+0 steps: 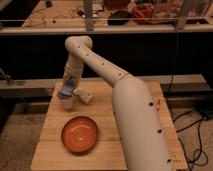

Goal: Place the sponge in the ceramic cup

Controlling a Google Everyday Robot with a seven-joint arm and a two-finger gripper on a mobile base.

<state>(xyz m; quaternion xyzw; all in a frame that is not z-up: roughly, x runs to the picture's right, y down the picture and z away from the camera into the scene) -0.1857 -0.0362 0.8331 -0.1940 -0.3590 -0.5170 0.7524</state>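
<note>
Beyond the orange plate (80,134), the ceramic cup (66,104) stands with the sponge (66,91) at its mouth, under our gripper (70,85). We cannot tell whether it is grasping or has released. We judge this the placing step: the sponge must end up seated inside.

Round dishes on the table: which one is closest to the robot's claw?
The small pale ceramic cup, just below the gripper holding the sponge; the orange plate lies farther off.

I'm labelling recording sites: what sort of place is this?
Probably a robotics lab or workshop: cluttered workbenches stand behind, loose cables trail at right, and the arm's end effector hangs over the back-left corner of a small wooden table.
</note>
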